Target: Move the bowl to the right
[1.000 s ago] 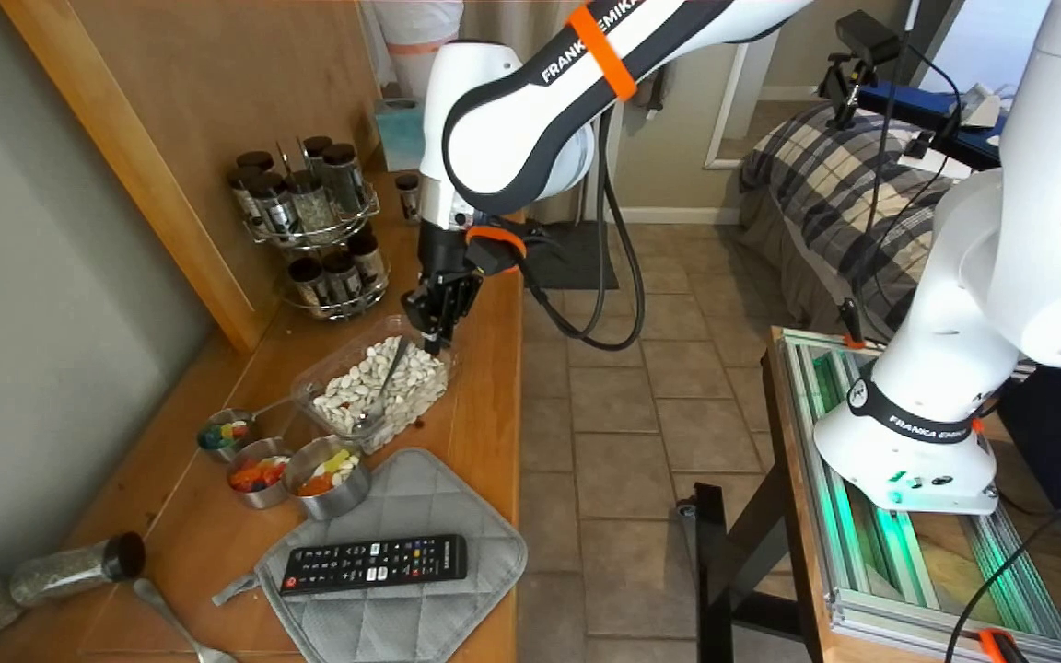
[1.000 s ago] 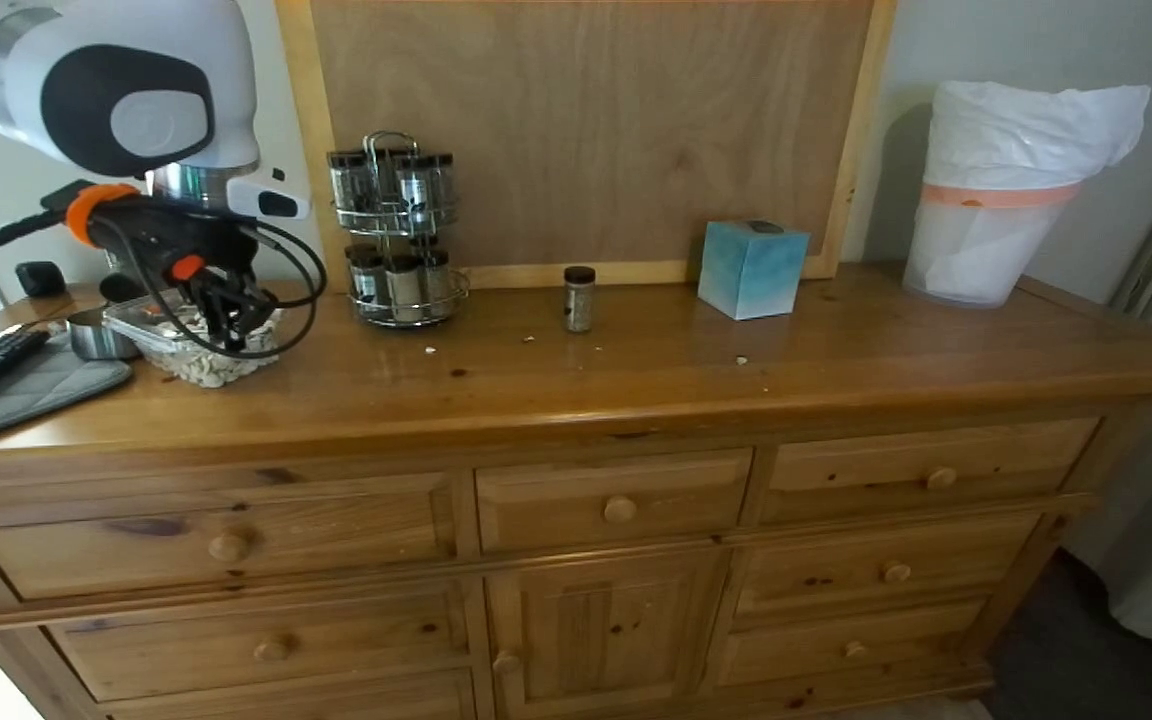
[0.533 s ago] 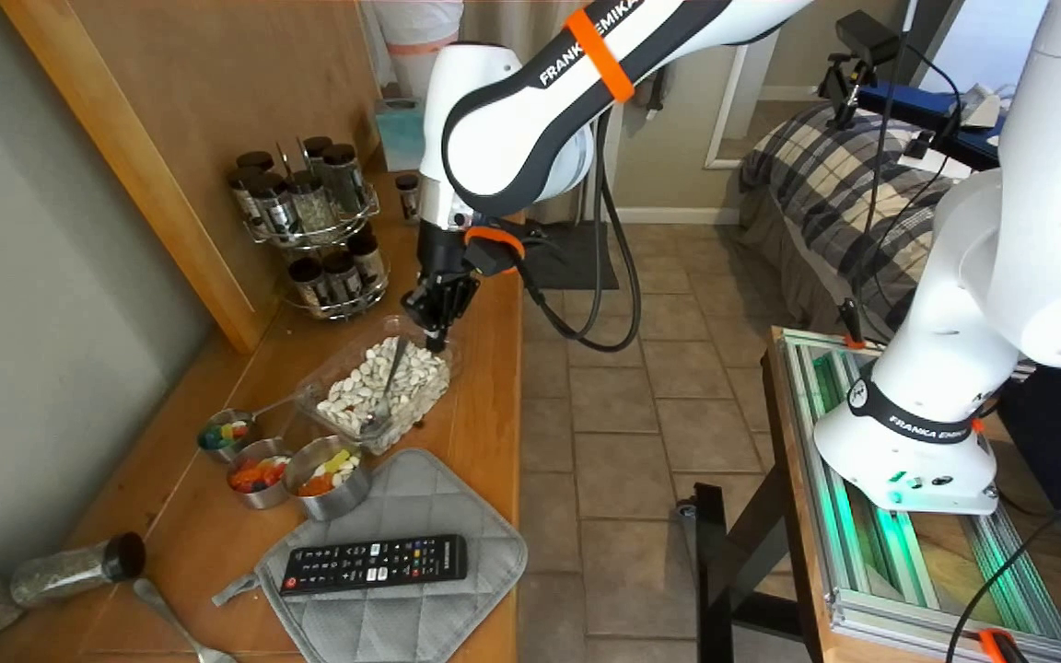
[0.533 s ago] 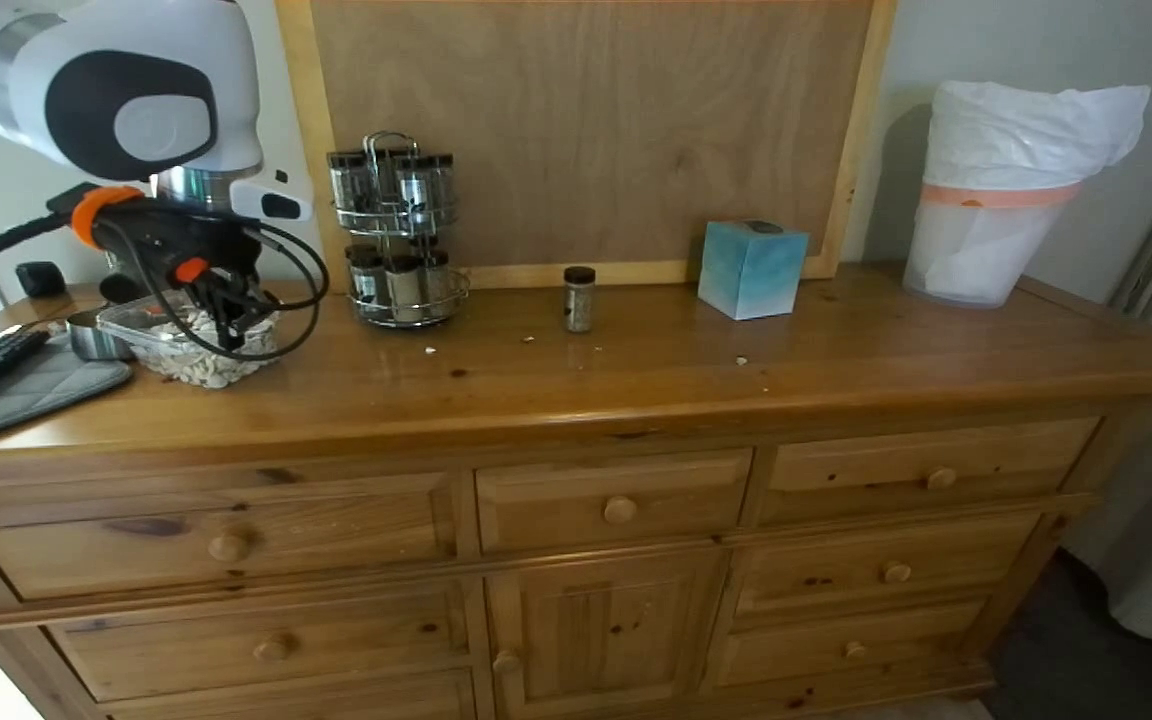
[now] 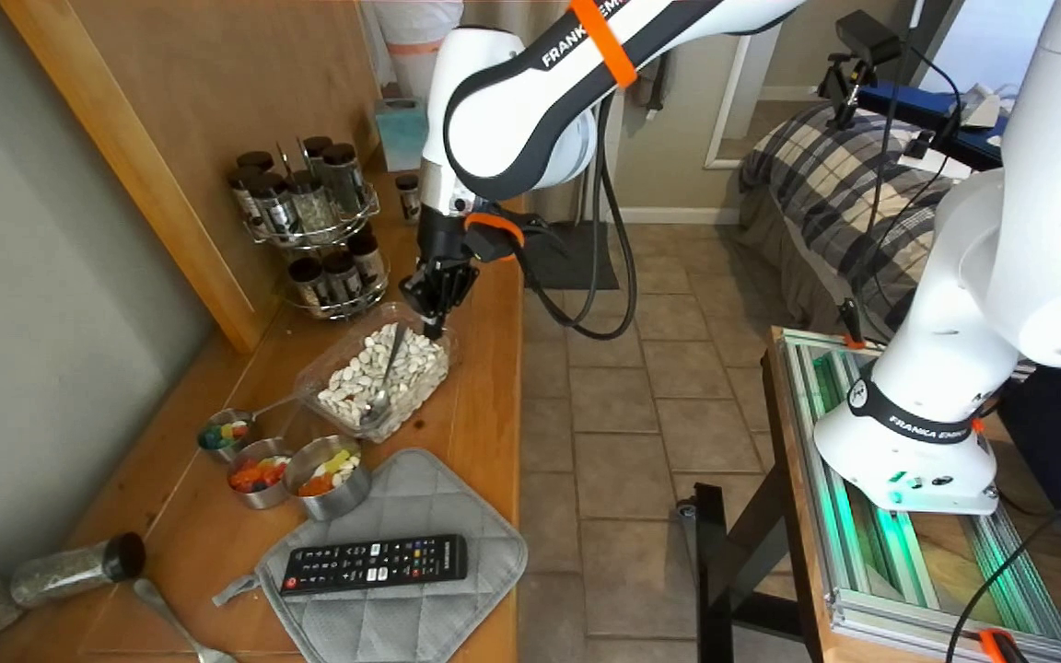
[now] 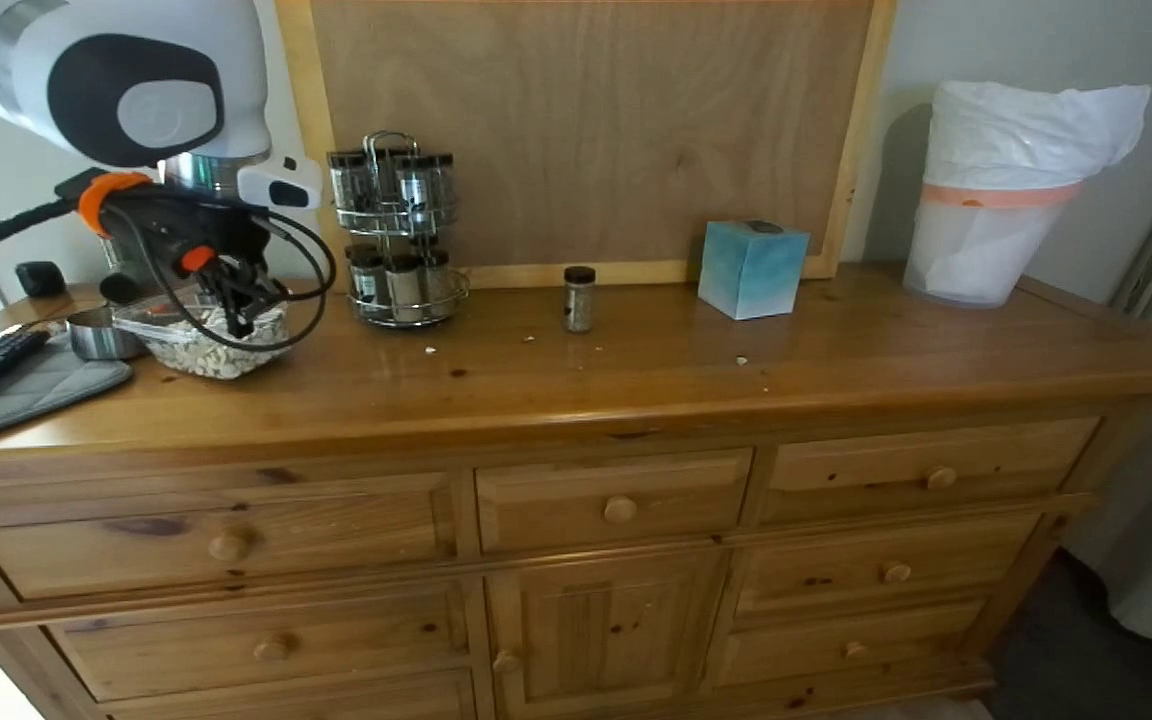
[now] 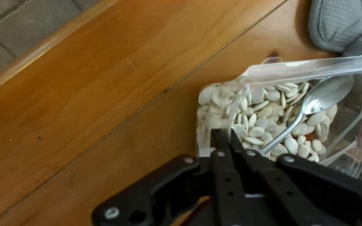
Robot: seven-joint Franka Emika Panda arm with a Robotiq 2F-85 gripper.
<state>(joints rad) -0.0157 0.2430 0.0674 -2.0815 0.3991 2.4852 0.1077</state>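
1 clear bowl (image 6: 198,357) just crept up and right in an exterior view, gripper (image 7: 228,135) pinching its rim; move's probably underway.

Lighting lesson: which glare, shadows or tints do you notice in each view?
In an exterior view, the left edge is washed out, the dresser top shines and the bin shadows the wall; in an exterior view, green light tints the metal frame; in the wrist view, the clear container and spoon catch white glints, while the gripper is mostly dark.
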